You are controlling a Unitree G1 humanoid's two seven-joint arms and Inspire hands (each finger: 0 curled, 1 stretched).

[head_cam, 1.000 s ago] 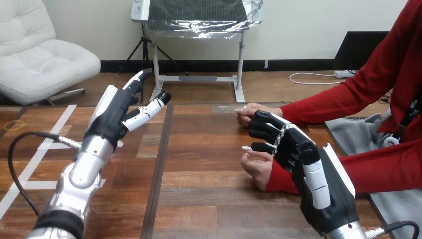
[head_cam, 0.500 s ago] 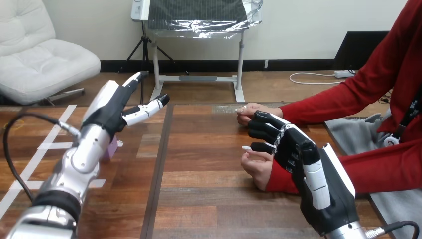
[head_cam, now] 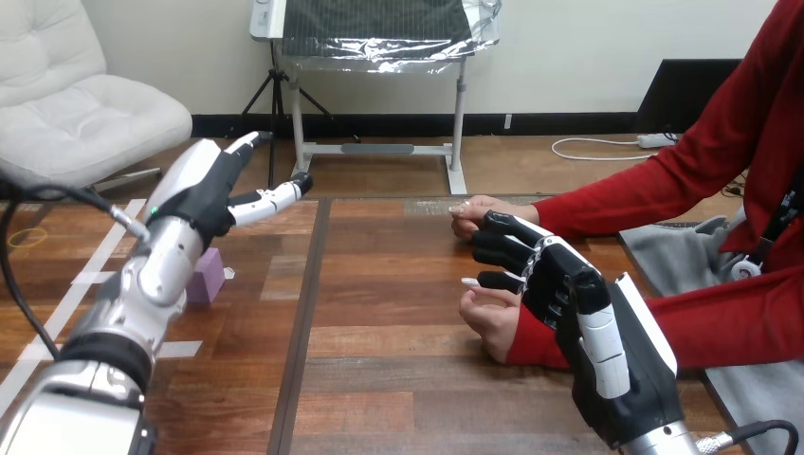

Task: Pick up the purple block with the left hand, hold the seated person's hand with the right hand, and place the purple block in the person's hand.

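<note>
We are recording the task as barely begun, with none of its 3 steps confirmed complete. The purple block (head_cam: 209, 276) is lying on the table (head_cam: 398, 365) at the left, close beside the left forearm (head_cam: 159, 270), which is partly covering it. Nothing is gripping the block. The left hand (head_cam: 204, 194) is hovering above the table just beyond the block. Its fingers are stretched out straight and spread wide, its thumb is pointing right, and it is carrying nothing. We are therefore marking step 1, the pickup, as not yet done. At the right, the right hand (head_cam: 578, 303) is hovering well above the person's nearer hand (head_cam: 491, 318), which is resting curled on the table. The 2 are overlapping from this angle, but the robot is not actually clasping that hand, so we are leaving step 2 as not yet done. The person's farther hand (head_cam: 479, 210) is resting on the table just beyond, apart from the block and holding nothing that we can see. In our judgement, the left hand is needing to come down onto the block and close around it. After that it is needing to cross the table to the right for step 3, the handover.
</note>
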